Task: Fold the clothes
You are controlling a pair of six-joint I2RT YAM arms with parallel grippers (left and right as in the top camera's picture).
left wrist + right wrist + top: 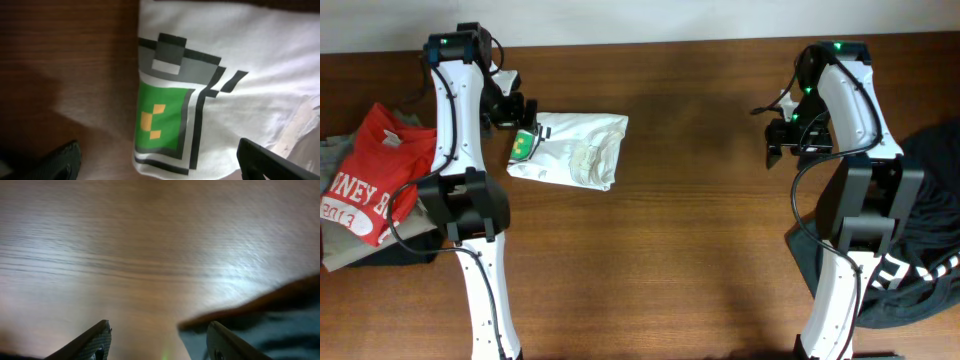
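Note:
A folded white T-shirt (572,150) with a green and black pixel print lies on the table at the back left. In the left wrist view the shirt (225,75) fills the right half, its print edge between the fingers. My left gripper (517,120) is open just over the shirt's left end, its fingers (160,165) apart on either side of the fold. My right gripper (788,135) is open and empty above bare wood at the back right; its fingers (157,342) frame only the tabletop.
A pile of clothes with a red printed shirt (370,180) on top lies at the left edge. Dark clothes (920,250) lie at the right edge, a dark patch (280,325) of them showing in the right wrist view. The wooden table (700,240) lies between.

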